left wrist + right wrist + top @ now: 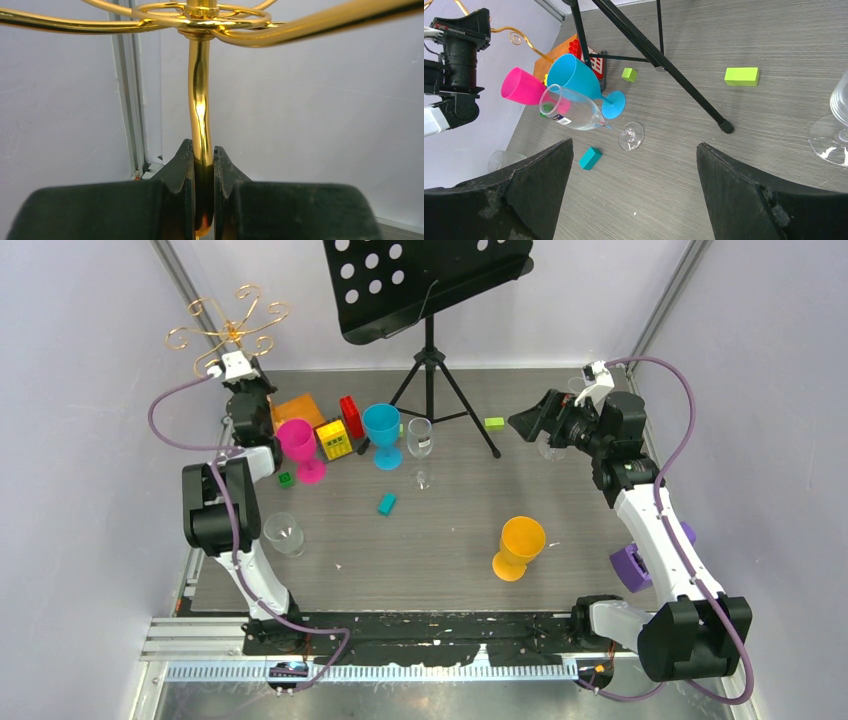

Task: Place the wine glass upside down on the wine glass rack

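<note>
Gold-wire wine glass rack point(228, 325) is held in the air far left in top view, left gripper point(236, 368) at its stem. Right gripper point(528, 422) hangs far right, w/ clear wine glass point(548, 448) upright on table just beside it. Left wrist: fingers point(180, 170) pinch rack stem point(200, 115). Right wrist: jaws spread wide, nothing btwn; glass point(835, 125) at right edge.

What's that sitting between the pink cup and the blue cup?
A yellow toy block stands between the pink cup and the blue cup, with a red block just behind it; the top view shows it.
</note>
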`<control>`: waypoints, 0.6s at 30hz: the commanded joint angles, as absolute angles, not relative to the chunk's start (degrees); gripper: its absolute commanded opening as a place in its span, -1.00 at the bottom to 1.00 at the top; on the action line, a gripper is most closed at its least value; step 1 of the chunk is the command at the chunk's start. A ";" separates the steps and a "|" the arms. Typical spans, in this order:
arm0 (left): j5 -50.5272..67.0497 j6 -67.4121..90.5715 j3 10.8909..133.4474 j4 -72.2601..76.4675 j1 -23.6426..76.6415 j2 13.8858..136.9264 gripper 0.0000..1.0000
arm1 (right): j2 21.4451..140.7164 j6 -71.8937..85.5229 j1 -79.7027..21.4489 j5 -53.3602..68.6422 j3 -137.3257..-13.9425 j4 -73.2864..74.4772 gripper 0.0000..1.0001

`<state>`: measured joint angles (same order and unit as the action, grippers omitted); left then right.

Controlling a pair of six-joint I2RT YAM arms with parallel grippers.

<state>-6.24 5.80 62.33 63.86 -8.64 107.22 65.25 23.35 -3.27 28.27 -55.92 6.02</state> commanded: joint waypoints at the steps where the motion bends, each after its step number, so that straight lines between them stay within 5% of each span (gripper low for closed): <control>1: -7.95 6.23 59.22 84.89 -8.60 101.28 -1.00 | 64.07 24.15 -3.42 29.60 -56.16 3.07 1.00; 18: -11.93 9.04 51.45 85.39 -8.18 99.41 -1.00 | 63.52 25.24 -3.43 31.29 -55.38 2.24 1.00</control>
<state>-9.61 7.51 50.74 74.48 -8.47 102.24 65.25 24.51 -3.27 30.17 -55.40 5.15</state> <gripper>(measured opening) 0.074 0.998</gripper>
